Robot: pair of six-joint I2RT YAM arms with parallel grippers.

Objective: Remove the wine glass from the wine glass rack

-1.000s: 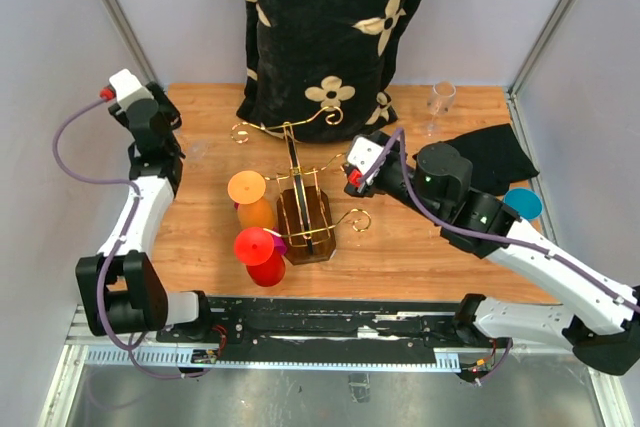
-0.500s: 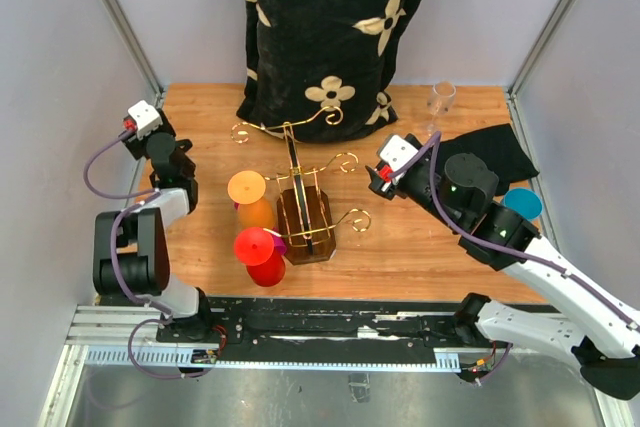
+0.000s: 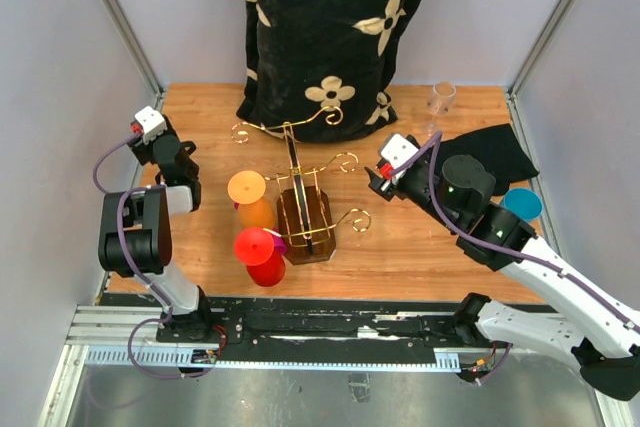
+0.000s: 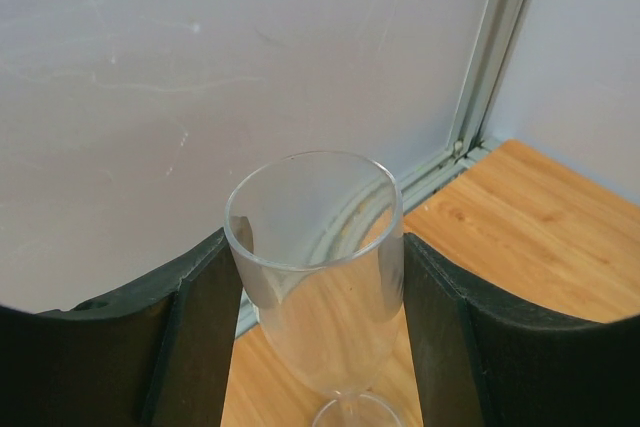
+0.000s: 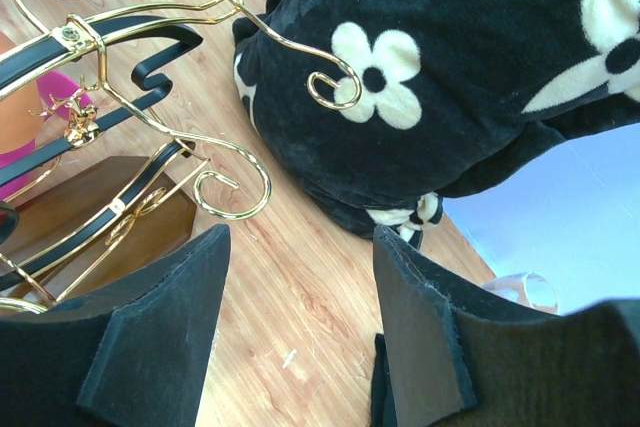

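Standing upright between the fingers of the left gripper [image 4: 315, 282], the clear wine glass [image 4: 315, 267] is already sitting clear of the wine glass rack [image 3: 305, 192]. The two dark fingers are pressing against opposite sides of the bowl, so the grip is reading as closed on the glass. Its stem is running out of the bottom of the left wrist view, so whether the foot is touching the desk cannot be told. In the overhead view the left arm is folding back along the left edge of the desk, toward the far-left corner, well apart from the rack.

The rack is standing mid-desk, nearer the near edge, with its gold scroll arms reaching out to the left and right. An orange glass [image 3: 250, 199] and a red glass [image 3: 262, 255] are sitting against its left side; whether they are hanging from it cannot be told.

The right gripper [image 5: 300, 247] is hovering just right of the rack with its fingers spread and nothing between them.

Further out, a black floral cushion [image 3: 330, 17] is leaning at the far edge, and a second clear glass [image 3: 440, 97] is standing near the far-right corner.

Judgement: the removal itself is looking done. What is remaining, if anything, is setting the held glass down and letting go.
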